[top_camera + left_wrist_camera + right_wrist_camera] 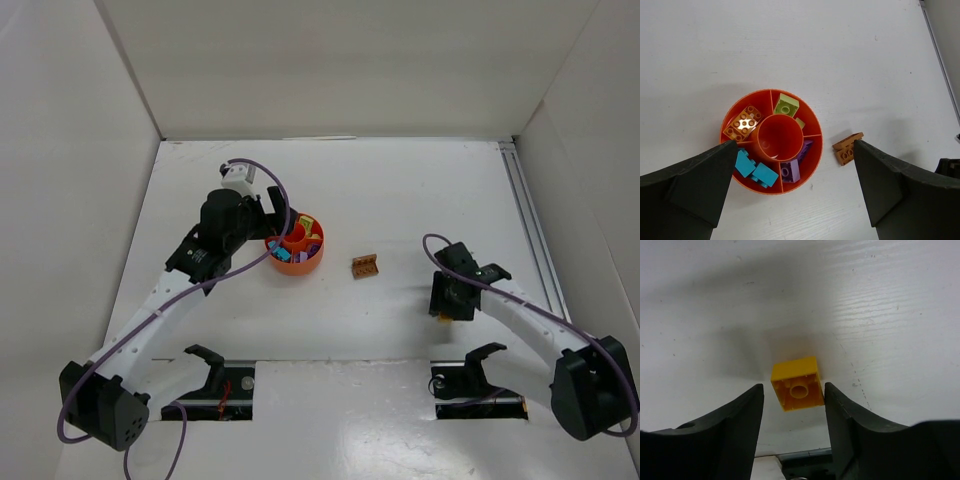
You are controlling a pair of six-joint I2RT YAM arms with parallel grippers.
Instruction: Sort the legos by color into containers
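Note:
The orange dish sits left of centre; in the left wrist view its rim frames wedges holding brown, yellow-green, purple and teal legos. A brown lego lies on the table right of the dish, also in the left wrist view. My left gripper hovers open and empty above the dish. My right gripper is low at the table, open around an orange-yellow lego that touches the right finger.
White walls enclose the table on three sides. A metal rail runs along the right edge. Two black brackets stand near the front edge by the arm bases.

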